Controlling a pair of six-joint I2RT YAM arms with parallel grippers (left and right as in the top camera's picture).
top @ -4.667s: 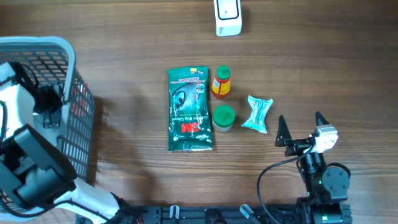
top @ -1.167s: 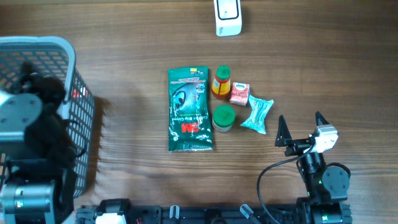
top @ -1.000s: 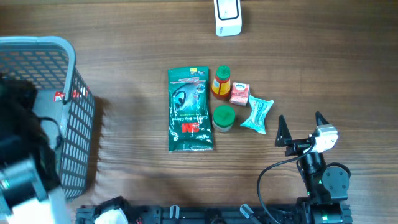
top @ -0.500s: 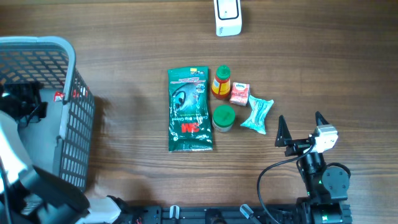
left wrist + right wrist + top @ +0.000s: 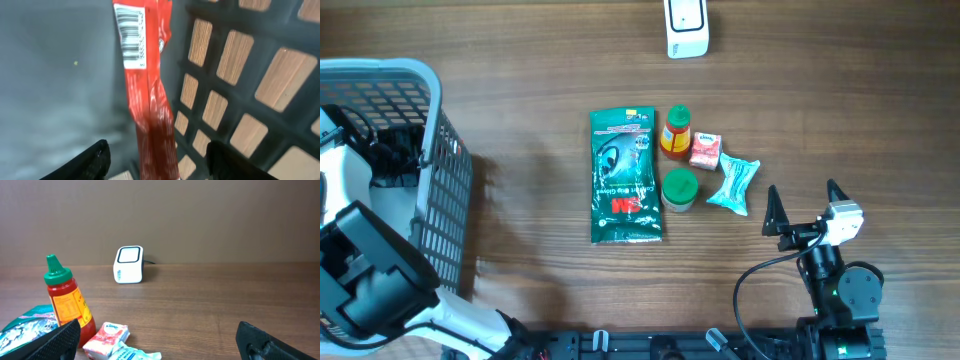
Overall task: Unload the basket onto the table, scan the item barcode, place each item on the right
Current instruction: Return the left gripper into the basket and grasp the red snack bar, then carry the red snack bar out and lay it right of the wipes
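The step in hand looks like the pick-up. The left claw is down inside the basket, its jaws released and standing apart on either side of a red packet, with a gap showing at each finger. The packet runs straight ahead from between the fingers, beside the basket's mesh wall, with its barcode at the far end, facing the wrist camera. Next, the claw would need to clench on the near end, lift the packet out, and turn the barcode toward the scanner, well off across the table. The right claw is released and empty.
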